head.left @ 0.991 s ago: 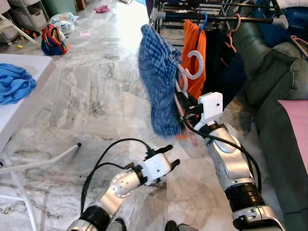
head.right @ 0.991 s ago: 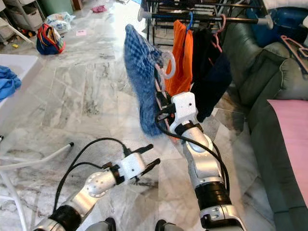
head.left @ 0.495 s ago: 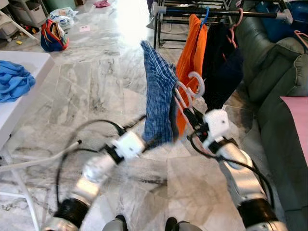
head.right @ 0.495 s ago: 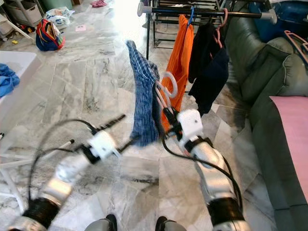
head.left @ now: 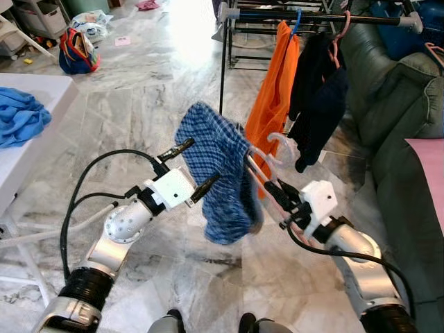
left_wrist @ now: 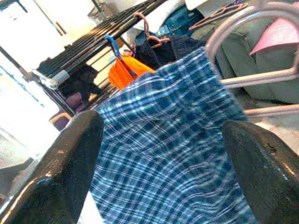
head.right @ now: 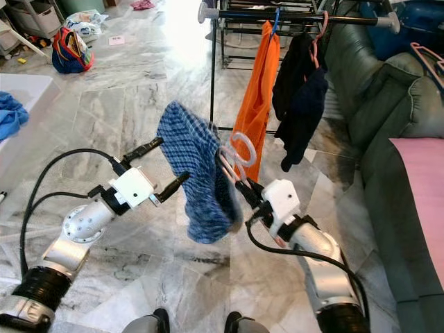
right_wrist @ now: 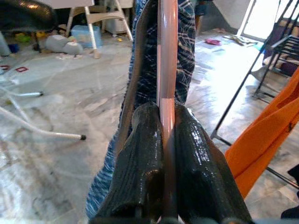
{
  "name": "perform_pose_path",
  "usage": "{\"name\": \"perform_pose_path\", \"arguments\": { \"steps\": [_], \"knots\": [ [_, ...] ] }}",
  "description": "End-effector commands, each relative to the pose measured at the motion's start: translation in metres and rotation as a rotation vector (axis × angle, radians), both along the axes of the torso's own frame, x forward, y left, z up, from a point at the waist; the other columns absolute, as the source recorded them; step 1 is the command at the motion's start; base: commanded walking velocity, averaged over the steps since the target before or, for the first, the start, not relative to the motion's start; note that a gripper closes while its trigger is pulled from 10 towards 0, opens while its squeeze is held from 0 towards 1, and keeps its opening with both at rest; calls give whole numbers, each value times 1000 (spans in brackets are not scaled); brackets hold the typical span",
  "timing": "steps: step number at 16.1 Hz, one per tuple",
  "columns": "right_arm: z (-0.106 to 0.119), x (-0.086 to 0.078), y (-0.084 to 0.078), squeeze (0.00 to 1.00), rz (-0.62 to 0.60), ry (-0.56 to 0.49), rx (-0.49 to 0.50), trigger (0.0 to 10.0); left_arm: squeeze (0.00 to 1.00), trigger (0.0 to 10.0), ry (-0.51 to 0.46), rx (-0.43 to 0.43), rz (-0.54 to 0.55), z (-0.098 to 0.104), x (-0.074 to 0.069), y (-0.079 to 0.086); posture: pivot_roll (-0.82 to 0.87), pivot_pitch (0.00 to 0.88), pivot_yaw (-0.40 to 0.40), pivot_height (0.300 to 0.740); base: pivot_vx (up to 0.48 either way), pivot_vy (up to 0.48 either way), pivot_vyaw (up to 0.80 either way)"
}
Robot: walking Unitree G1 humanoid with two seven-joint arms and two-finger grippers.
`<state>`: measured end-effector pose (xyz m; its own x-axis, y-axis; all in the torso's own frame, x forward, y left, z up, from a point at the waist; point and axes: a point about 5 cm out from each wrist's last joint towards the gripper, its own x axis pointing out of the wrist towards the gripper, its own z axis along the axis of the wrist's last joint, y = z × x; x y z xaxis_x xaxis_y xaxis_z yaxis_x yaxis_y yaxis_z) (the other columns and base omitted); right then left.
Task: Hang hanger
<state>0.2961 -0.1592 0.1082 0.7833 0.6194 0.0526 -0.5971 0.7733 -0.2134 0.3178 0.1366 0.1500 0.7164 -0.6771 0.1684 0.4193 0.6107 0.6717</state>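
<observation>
While its fingers clamp the pink hanger (right_wrist: 167,70), the right gripper (head.left: 274,196) reaches forward and left, arm bent; the blue plaid garment (head.left: 220,170) droops between it and the spread-fingered left gripper (head.left: 190,168), near the drying rack (head.left: 319,15).

An orange garment (head.left: 277,90) and dark clothes (head.left: 320,90) hang on the rack (head.left: 326,15) beside a green sofa (head.left: 406,159).

**Four lenses, one garment**

Head pair up high, tilted forward and down over both arms, sharing the plaid shirt (head.left: 220,173) and clothes rack (head.left: 316,15). Left wrist close in, peering between parted jaws up at the same shirt. Right wrist closer still, sighting along the pink hanger (right_wrist: 167,56) toward the floor.
</observation>
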Motion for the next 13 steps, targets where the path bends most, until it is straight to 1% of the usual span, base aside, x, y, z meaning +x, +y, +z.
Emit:
{"name": "perform_pose_path", "arguments": {
  "steps": [1,4,5,7,8,9,10,11,12,13],
  "knots": [
    [6,-4,-1,0,50,-19,15,10000,1000,10000,-14,44,-5,1,1,4,45,215,-4,740,0,0,0],
    [1,-10,0,0,151,32,-6,10000,1000,10000,-33,118,-34,5,2,8,52,212,-3,740,0,0,0],
    [-1,-12,-1,0,186,46,-33,10000,1000,10000,-39,148,-44,5,3,9,54,211,-2,740,0,0,0],
    [-3,-14,-4,0,230,68,-54,10000,1000,10000,-32,207,-76,1,2,10,55,211,-2,740,0,0,0],
    [-3,-15,-5,0,243,72,-65,10000,1000,10000,-30,223,-85,0,2,10,54,212,0,740,0,0,0],
    [-3,-17,-7,0,273,88,-86,10000,1000,10000,-26,255,-98,-2,2,12,52,212,1,740,0,0,0],
    [-4,-19,-12,0,316,105,-138,10000,1000,10000,-9,301,-118,-4,2,14,48,213,2,740,0,0,0],
    [-3,-20,-15,0,333,111,-159,10000,1000,10000,8,322,-132,-6,2,15,46,213,4,740,0,0,0],
    [-2,-20,-17,0,353,117,-174,10000,843,10000,26,343,-149,-9,2,15,45,215,4,740,0,0,0],
    [-1,-22,-18,0,392,125,-205,10000,384,10000,52,380,-178,-13,0,16,44,216,7,740,0,0,0]
  ]
}}
